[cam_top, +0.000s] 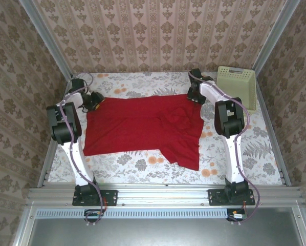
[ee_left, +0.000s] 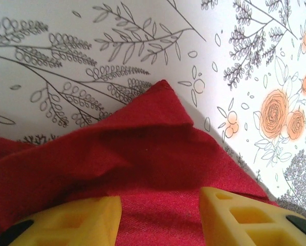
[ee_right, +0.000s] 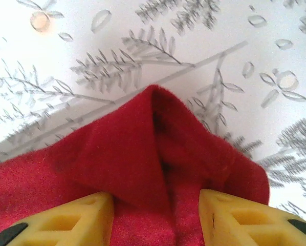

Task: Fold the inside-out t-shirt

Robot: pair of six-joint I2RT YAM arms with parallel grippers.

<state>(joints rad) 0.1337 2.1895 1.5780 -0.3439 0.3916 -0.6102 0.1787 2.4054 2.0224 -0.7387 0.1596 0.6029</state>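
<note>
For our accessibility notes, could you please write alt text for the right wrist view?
A peaked, folded corner of the red t-shirt lies on a white tablecloth printed with grey leaves. The yellow fingers of the right hand stand apart at the bottom edge, one each side of the fabric.

My left gripper (ee_left: 160, 215) stands with its yellow fingers (ee_left: 71, 220) apart — the red t-shirt (ee_left: 143, 154) lies loose between them. Ahead, its corner rises to a folded peak on the tablecloth (ee_left: 117, 31) (white, leaf sprigs, orange flowers).
</note>
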